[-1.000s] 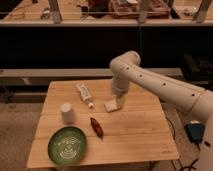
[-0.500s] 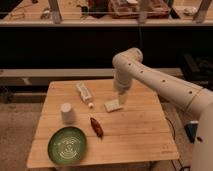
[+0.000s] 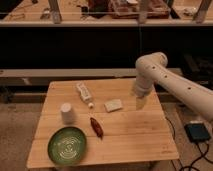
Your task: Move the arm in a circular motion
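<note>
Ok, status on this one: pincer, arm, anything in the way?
Pincer hangs over the table's right side. Arm bent, elbow up. Nearest item: pale block, just left of the pincer, apart from it.

Pretty dim, warm light here, seems to come from overhead. The wooden table is the brightest patch, and my arm gets a soft sheen along its top. My gripper hangs over the table's right side, its underside shaded. The shelving behind goes nearly black.
</note>
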### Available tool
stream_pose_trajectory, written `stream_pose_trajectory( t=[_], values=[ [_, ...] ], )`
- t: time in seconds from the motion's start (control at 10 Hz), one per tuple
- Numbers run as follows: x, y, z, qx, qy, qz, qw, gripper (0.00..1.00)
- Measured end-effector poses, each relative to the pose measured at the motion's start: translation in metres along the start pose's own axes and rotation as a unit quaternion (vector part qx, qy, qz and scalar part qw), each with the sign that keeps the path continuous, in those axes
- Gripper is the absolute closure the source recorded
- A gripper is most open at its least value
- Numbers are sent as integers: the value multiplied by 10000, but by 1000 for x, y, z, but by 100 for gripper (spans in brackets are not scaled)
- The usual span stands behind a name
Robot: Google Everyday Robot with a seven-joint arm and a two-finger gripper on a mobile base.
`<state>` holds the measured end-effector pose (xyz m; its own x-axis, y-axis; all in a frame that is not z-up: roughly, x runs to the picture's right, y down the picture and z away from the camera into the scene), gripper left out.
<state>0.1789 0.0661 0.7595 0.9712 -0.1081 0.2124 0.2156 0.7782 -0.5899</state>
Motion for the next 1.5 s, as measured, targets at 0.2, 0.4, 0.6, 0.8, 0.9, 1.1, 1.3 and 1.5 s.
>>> stream_pose_trajectory(
  t=[0.2, 0.4, 0.6, 0.8, 0.9, 1.1, 1.3, 1.5],
  values=[
    [-4, 28, -3, 24, -22, -124, 9999, 41],
    [-27, 35, -2, 62, -23, -298, 9995, 41],
    [-62, 24, 1, 110, 8, -537, 9985, 41],
    [-104, 7, 4, 147, 20, -864, 9962, 41],
    [-112, 0, 6, 166, 41, -925, 9956, 41],
    [-117, -31, 8, 208, 67, -936, 9954, 41],
    [-111, -70, 10, 240, 82, -943, 9952, 41],
    [-95, -105, 12, 240, 70, -879, 9958, 41]
  ],
)
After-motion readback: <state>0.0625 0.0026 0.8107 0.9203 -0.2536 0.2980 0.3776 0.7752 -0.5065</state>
